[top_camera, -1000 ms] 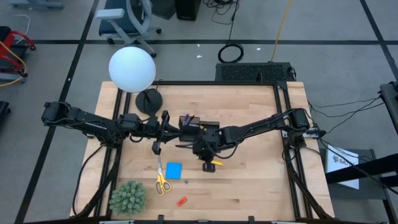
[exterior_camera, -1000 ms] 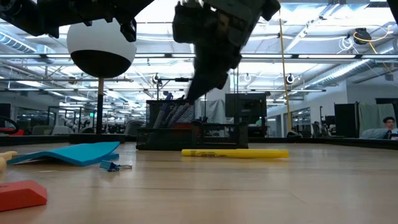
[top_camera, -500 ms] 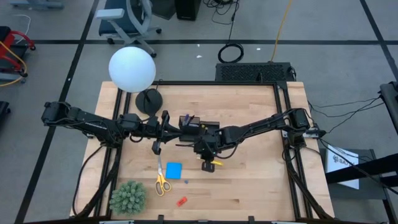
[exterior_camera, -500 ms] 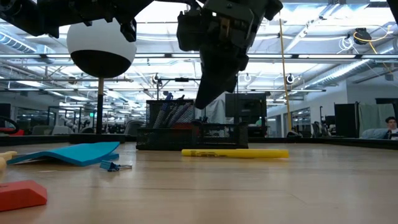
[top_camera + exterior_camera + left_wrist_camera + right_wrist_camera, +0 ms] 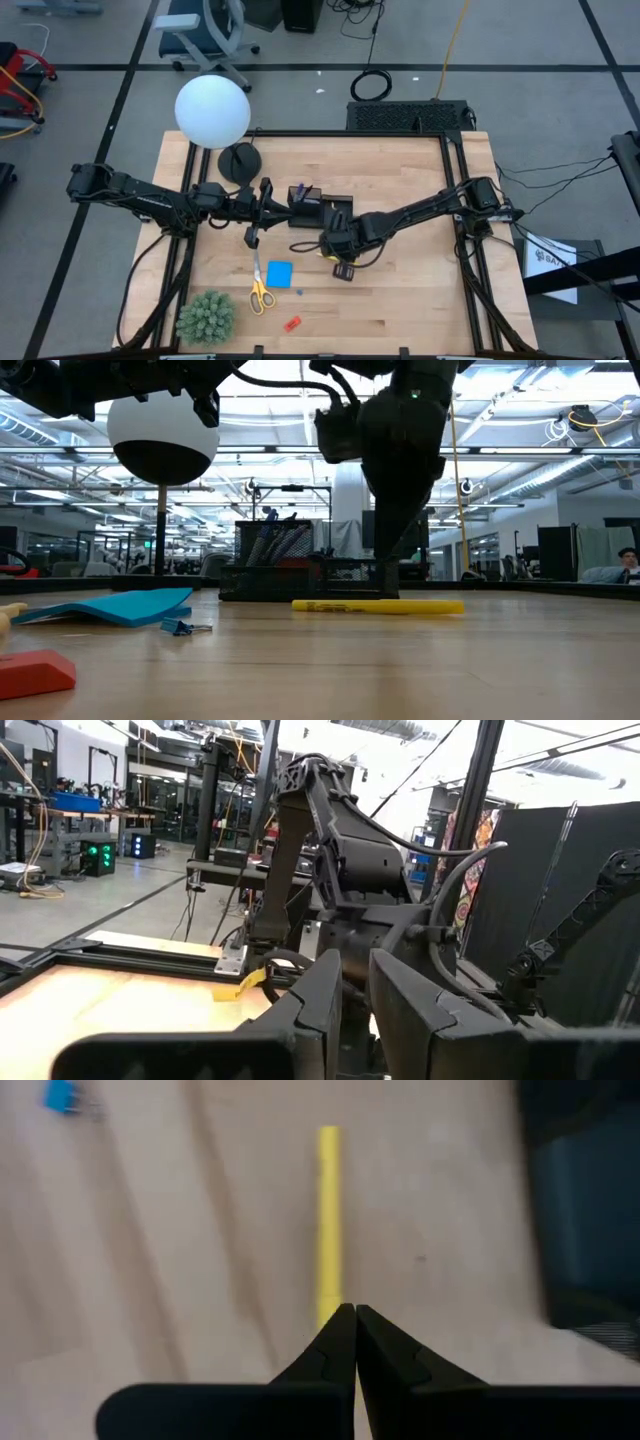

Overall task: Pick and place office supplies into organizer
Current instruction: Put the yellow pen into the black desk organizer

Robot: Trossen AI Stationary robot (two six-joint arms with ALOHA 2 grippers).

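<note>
Right gripper [image 5: 354, 1312]: jaws together, empty, over yellow pen [image 5: 328, 1220], near end hidden. Left gripper [image 5: 345, 982]: jaws slightly apart, by organizer [image 5: 308, 205], contents indistinct.

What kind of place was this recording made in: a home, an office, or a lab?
Most likely a robotics lab or open workshop hall. The wooden table sits in a black metal frame on a grey taped floor. The low view shows exposed ceiling beams and other workstations behind.
</note>
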